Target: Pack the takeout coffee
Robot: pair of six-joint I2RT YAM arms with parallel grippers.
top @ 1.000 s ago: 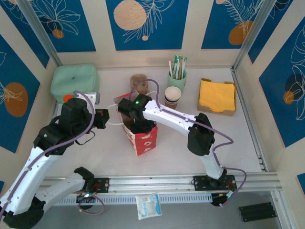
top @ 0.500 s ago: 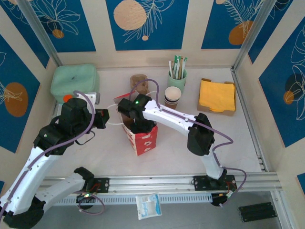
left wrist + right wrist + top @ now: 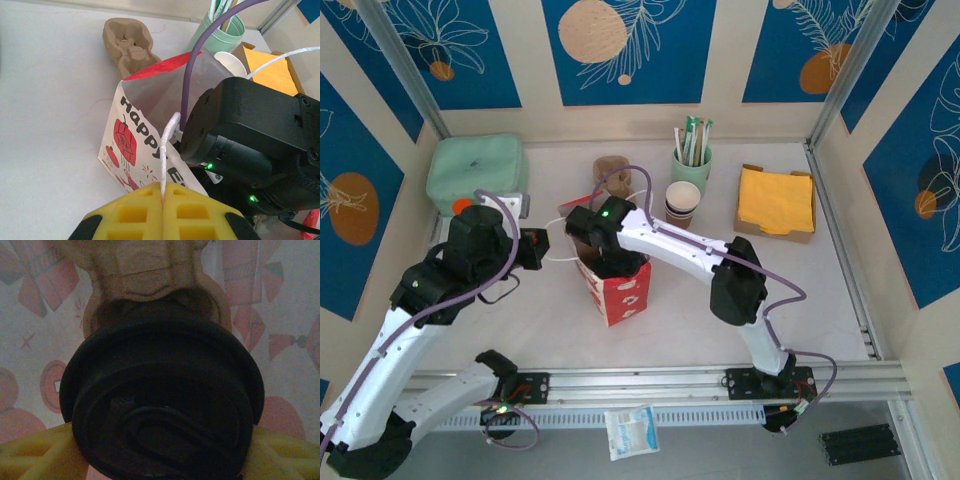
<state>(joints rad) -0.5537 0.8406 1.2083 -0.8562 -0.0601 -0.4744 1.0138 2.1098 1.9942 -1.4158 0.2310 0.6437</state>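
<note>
White cord handle [image 3: 167, 145] is clamped in the left jaws, shut tight on it, likely to keep the red-and-white paper bag [image 3: 620, 290] upright and open-mouthed on the desk [image 3: 550, 330]. Down inside, the takeout coffee [image 3: 160, 405] shows its round black lid, dim, flanked by the right jaws' yellow pads [image 3: 35, 455]; gripping or clear, I cannot tell.

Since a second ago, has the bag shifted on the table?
No. The bag stands where it did, equally far from the cup stack behind it; the left pincer is shut on its handle.
</note>
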